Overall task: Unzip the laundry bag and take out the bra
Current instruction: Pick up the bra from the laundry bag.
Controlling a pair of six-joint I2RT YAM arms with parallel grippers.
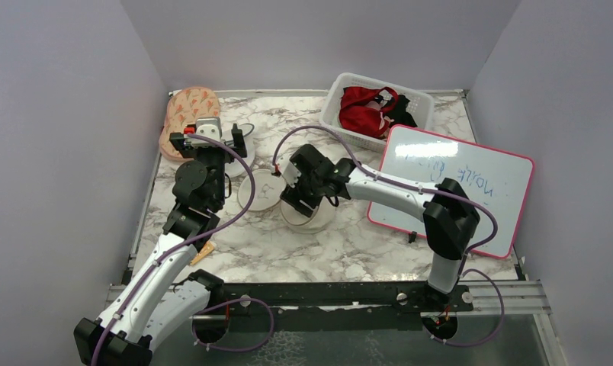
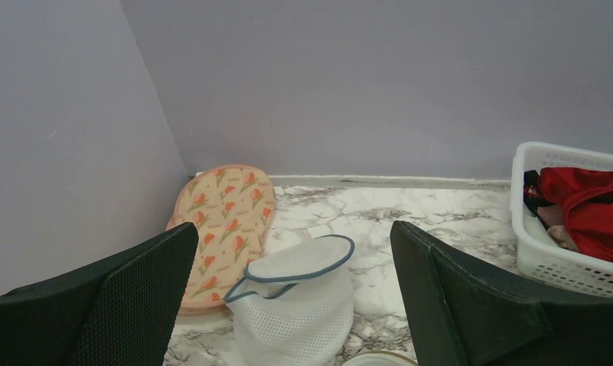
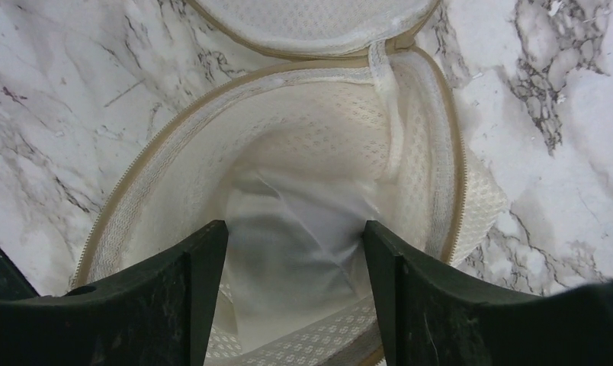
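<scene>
My right end effector [image 3: 294, 232] points down into the unzipped cream-beige round mesh laundry bag [image 3: 166, 152] on the marble table [image 3: 67, 84]. Its fingers are about half parted, astride the smooth white bra [image 3: 300, 202] lying inside. Whether the pads touch it I cannot tell. The bag's lid [image 3: 311, 23] lies open just beyond. Left of the bag, my left end effector [image 2: 293, 232] hangs wide open, holding nothing. It faces a white mesh pouch with grey trim [image 2: 292, 313] and, farther off, an orange-patterned oval pouch [image 2: 223, 221].

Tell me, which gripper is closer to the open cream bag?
The right. The right gripper hangs directly over the open laundry bag, fingers pointing into it. The left gripper hovers off to the bag's left, facing the white-and-grey pouch.
</scene>
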